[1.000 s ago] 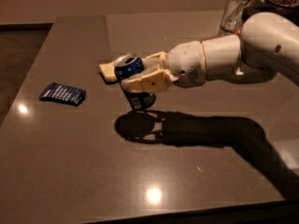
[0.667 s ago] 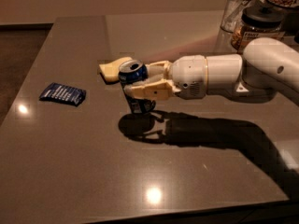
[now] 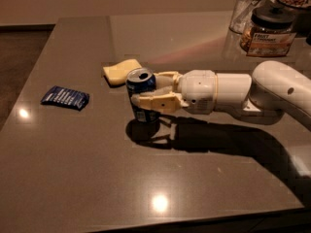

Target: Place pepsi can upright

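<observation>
The pepsi can is dark blue with a silver open top. It stands nearly upright near the middle of the dark table, its base at or just above the surface. My gripper reaches in from the right, and its cream fingers are shut on the can's sides. The white arm stretches off to the right edge.
A flat dark-blue snack packet lies to the left. A yellow sponge lies just behind the can. A clear glass and a jar with a dark lid stand at the back right. The table's front edge runs along the bottom.
My gripper has carried the can lower and turned it more upright. The arm has dropped, uncovering the jar at the back right.
</observation>
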